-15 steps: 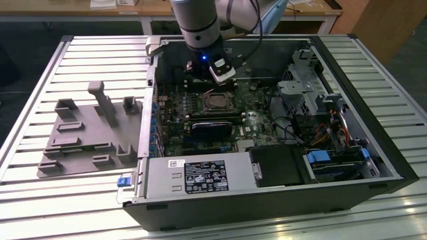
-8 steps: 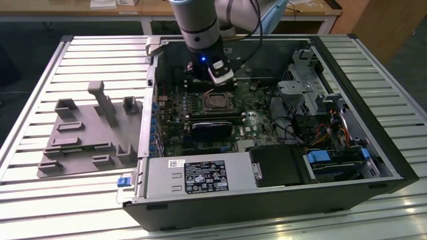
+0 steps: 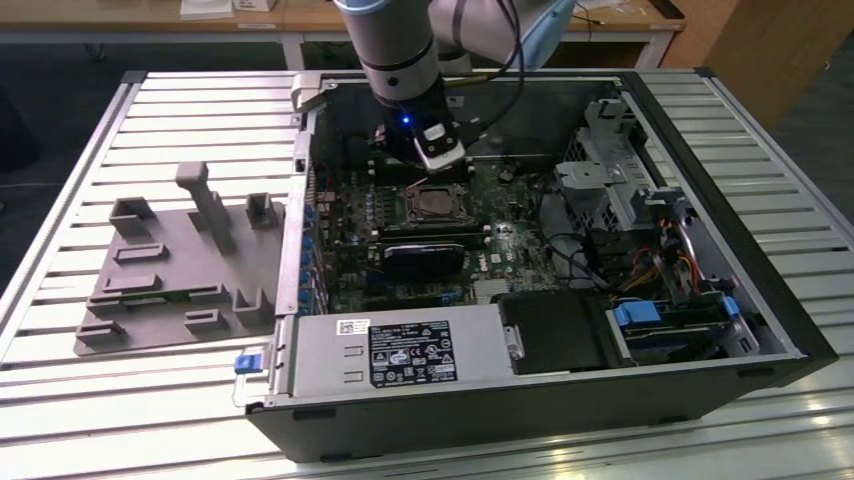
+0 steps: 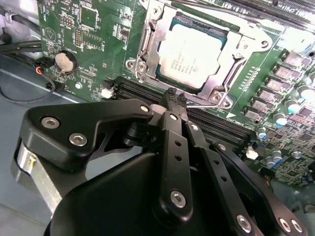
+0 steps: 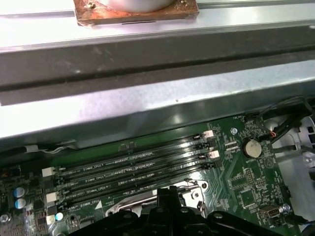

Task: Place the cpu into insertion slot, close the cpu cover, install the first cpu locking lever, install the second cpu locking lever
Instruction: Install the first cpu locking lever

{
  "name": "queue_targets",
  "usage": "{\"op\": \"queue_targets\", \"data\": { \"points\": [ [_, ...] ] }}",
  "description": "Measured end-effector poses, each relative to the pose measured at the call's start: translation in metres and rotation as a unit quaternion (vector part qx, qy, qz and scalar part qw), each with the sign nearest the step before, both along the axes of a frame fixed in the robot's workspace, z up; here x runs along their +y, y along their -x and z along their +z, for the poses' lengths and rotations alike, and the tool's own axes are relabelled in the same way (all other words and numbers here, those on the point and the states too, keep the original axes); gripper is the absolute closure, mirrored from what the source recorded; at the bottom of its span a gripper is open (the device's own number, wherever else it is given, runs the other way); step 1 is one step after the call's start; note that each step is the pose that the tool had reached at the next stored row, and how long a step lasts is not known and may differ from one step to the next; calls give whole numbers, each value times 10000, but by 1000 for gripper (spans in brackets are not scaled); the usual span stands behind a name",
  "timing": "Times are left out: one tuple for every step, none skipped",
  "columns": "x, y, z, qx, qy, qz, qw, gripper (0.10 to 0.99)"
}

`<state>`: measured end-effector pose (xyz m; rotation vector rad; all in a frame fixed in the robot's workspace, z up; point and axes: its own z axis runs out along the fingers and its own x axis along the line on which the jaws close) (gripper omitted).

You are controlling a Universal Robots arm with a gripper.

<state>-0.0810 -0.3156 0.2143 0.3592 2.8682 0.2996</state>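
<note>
Hovering beside the cover [image 4: 149,40], the gripper [image 4: 175,97] has its fingers [image 4: 171,129] pinched together. The cpu [image 4: 192,54] lies under the cover.

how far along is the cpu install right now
Done: the chip lies seated, with the metal cover down around it. In hand: the gripper, jaws together, is at the cover's edge beside a thin wire lever. Left: I cannot tell whether either lever is latched.
</note>
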Motion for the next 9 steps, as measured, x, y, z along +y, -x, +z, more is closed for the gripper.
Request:
{"op": "queue_targets", "data": {
  "points": [
    [7, 0, -3, 0, 0, -10, 10000, 984],
    [15, 0, -6, 0, 0, -20, 10000, 984],
    [24, 0, -9, 0, 0, -31, 10000, 984],
    [32, 0, -11, 0, 0, -40, 10000, 984],
    [41, -1, -14, 0, 0, -51, 10000, 984],
    [50, -2, -16, 0, 0, -62, 10000, 984],
    [59, -3, -18, 0, 0, -73, 10000, 984],
    [68, -4, -20, 0, 0, -84, 10000, 984],
    [77, -7, -22, 0, 0, -97, 10000, 984]
  ]
}}
